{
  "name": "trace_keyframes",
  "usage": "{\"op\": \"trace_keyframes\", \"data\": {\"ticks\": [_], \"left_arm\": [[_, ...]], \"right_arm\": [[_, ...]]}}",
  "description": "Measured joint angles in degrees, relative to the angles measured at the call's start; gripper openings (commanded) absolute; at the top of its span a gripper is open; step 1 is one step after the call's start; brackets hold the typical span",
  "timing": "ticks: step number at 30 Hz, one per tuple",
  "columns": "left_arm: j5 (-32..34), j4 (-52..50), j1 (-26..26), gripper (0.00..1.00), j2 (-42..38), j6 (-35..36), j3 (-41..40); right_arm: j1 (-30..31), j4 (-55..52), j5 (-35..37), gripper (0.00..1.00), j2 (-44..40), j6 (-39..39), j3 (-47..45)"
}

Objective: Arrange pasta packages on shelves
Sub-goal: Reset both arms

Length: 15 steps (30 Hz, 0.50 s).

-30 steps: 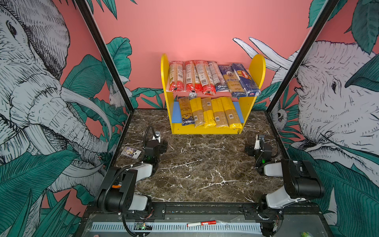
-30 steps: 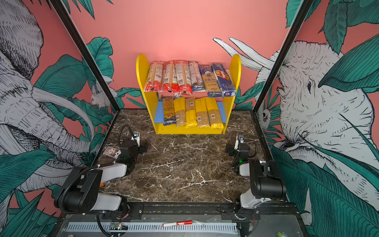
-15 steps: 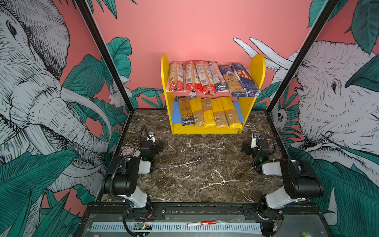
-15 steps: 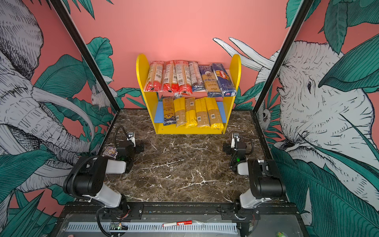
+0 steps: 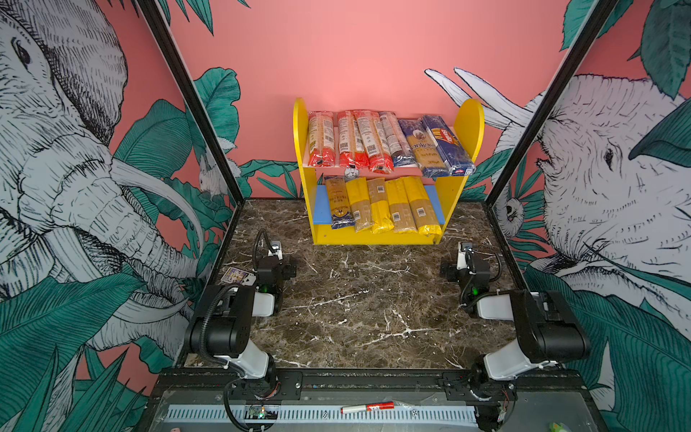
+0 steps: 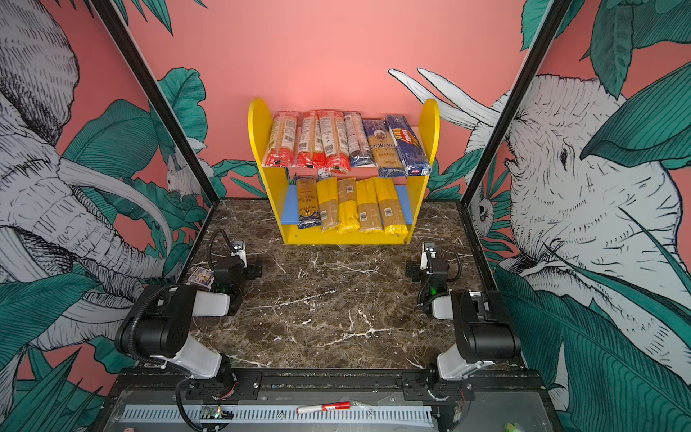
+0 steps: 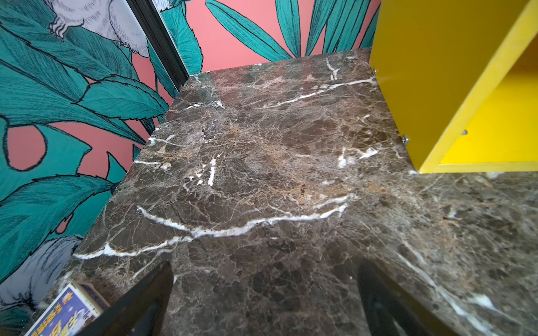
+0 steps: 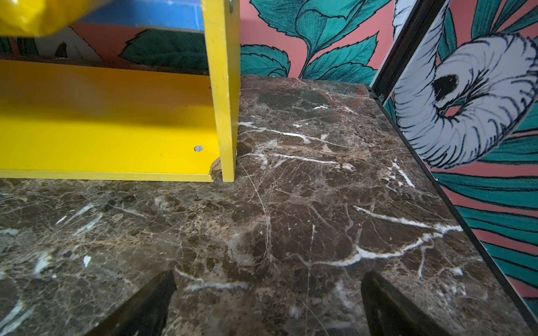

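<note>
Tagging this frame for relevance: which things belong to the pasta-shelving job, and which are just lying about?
Job:
- pasta packages, on both tiers
- yellow shelves

Lying about:
- red-and-white marker pen, on the front cable duct
- small printed box, on the marble table

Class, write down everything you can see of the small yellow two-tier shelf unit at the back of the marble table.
The small yellow two-tier shelf unit stands upright at the back of the brown marble tabletop. It looks like painted board: two round-topped side panels, a pale pink upper board and a blue lower board. Six long pasta packs lie on top, five below. One front base corner is chipped.
</note>
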<state>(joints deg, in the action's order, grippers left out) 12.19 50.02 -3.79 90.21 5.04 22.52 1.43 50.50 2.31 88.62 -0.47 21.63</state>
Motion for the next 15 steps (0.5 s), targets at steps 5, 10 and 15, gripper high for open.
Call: {"op": "trace_keyframes", "data": {"ticks": [5,10,15], "left_arm": [[0.0,0.0,0.0,1.0,0.0,0.0,0.0],[0.0,0.0,0.0,1.0,0.0,0.0,0.0],[0.0,0.0,0.0,1.0,0.0,0.0,0.0]], "right_arm": [[0.0,0.0,0.2,0.99,0.0,0.0,0.0],[0.0,0.0,0.3,0.99,0.0,0.0,0.0],[-0.2,-0.3,-0.2,0.99,0.0,0.0,0.1]]}}
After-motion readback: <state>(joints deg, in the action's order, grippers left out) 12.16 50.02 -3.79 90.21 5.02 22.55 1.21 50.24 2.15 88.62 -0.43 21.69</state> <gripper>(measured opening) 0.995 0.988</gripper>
